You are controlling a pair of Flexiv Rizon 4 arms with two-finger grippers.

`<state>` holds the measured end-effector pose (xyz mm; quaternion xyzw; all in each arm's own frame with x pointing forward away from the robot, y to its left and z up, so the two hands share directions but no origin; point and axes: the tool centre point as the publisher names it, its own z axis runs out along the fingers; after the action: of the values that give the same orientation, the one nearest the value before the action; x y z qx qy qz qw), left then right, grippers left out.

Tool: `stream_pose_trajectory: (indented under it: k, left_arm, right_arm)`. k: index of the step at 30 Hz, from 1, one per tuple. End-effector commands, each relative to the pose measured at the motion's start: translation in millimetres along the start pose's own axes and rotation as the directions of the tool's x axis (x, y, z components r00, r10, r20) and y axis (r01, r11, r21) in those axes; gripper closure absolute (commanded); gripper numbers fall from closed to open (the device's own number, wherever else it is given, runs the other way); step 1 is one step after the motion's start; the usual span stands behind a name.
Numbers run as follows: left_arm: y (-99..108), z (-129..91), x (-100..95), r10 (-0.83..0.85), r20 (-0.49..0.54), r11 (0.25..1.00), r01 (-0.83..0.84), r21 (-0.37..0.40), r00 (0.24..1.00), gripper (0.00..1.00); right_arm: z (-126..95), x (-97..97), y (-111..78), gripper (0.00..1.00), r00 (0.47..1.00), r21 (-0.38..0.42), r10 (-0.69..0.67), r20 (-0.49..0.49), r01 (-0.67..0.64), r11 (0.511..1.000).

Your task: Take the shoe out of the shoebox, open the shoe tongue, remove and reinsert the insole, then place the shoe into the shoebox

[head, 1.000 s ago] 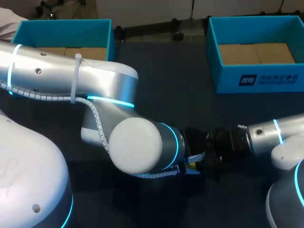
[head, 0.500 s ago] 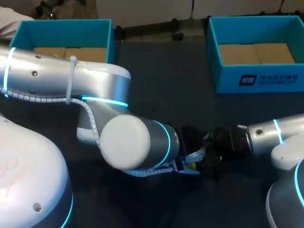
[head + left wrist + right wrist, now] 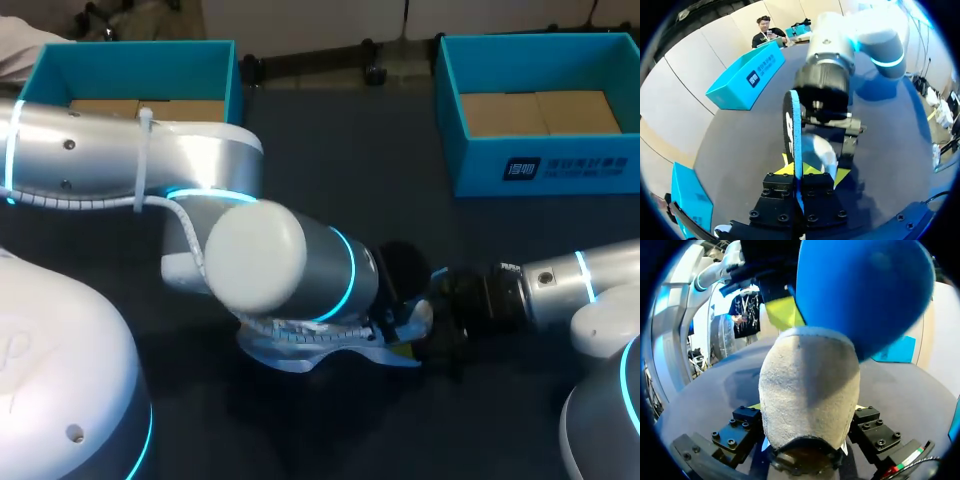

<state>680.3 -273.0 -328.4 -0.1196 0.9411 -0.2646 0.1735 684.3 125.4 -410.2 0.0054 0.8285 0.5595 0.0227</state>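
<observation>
The insole [image 3: 793, 131], black on one face with a blue edge and blue on the other, is held by the left hand [image 3: 802, 172]. It stands on edge between the two yellow tips, which are set narrow and pressed against it from both sides. In the left wrist view it is seen rising straight ahead of that hand, toward the right hand.

The shoe [image 3: 809, 390], of grey suede-like stuff, is clamped by the right hand [image 3: 807, 409], whose black fingers lie against its two sides. The shoe juts out ahead of them. The blue face of the insole is seen just beyond and above the shoe's far end, with a yellow tip of the left hand beside it. Whether insole and shoe touch cannot be told.

In the head view the two hands are found together in the lower middle of the frame, above the dark bench [image 3: 360, 180]. The left arm [image 3: 150, 160] is brought in from the left edge and bent at a big rounded joint near the centre, so that most of its hand is hidden. The right arm [image 3: 570, 285] is brought in from the right edge, lying nearly level.

The left box [image 3: 130, 55] is set in the upper left corner and the right box [image 3: 480, 165] in the upper right. Both are teal and open, with brown card at the bottom, and both stand well apart from the hands.
</observation>
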Motion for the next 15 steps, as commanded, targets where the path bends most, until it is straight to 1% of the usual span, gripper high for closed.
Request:
stream_pose_trajectory:
  k: [1, 2, 3, 5, 7, 9, 14, 15]
  left_arm:
    - [-2, -17, -8.4, -0.003, -0.043, 1.0, 0.004, 0.01, 0.999, 1.0]
    - [-8, -23, -8.2, -0.013, -0.062, 1.0, 0.014, 0.017, 0.998, 1.0]
    - [-11, -26, -7.7, -0.015, -0.064, 1.0, 0.016, 0.019, 0.998, 1.0]
    - [-16, -32, -7.1, -0.024, -0.105, 0.999, 0.027, 0.025, 0.994, 1.0]
    - [-22, -38, -7.0, -0.037, -0.12, 0.998, 0.041, 0.037, 0.992, 1.0]
    - [-29, -45, -7.9, -0.047, -0.156, 0.998, 0.055, 0.043, 0.987, 1.0]
    - [-44, -58, -13.8, -0.083, -0.293, 0.994, 0.1, 0.043, 0.953, 1.0]
    - [-45, -59, -14.7, -0.089, -0.305, 0.993, 0.107, 0.045, 0.948, 1.0]
  right_arm:
    - [1, 0.5, 0.5, 1.0, 1.0, 0.006, 0.0, -0.001, 0.0, 1.0]
    - [1, 0.5, 0.5, 1.0, 1.0, 0.006, 0.0, -0.001, 0.0, 1.0]
    - [1, 0.5, 0.5, 1.0, 1.0, 0.006, 0.0, -0.001, 0.0, 1.0]
    - [1, 0.5, 0.5, 1.0, 1.0, 0.006, 0.0, -0.001, 0.0, 1.0]
    - [1, 0.5, 0.5, 1.0, 1.0, 0.006, 0.0, -0.001, 0.0, 1.0]
    - [1, 0.5, 0.5, 1.0, 1.0, 0.006, 0.0, -0.001, 0.0, 1.0]
    - [1, 0.5, 0.5, 1.0, 1.0, 0.006, 0.0, -0.001, 0.0, 1.0]
    - [1, 0.5, 0.5, 1.0, 1.0, 0.006, 0.0, -0.001, 0.0, 1.0]
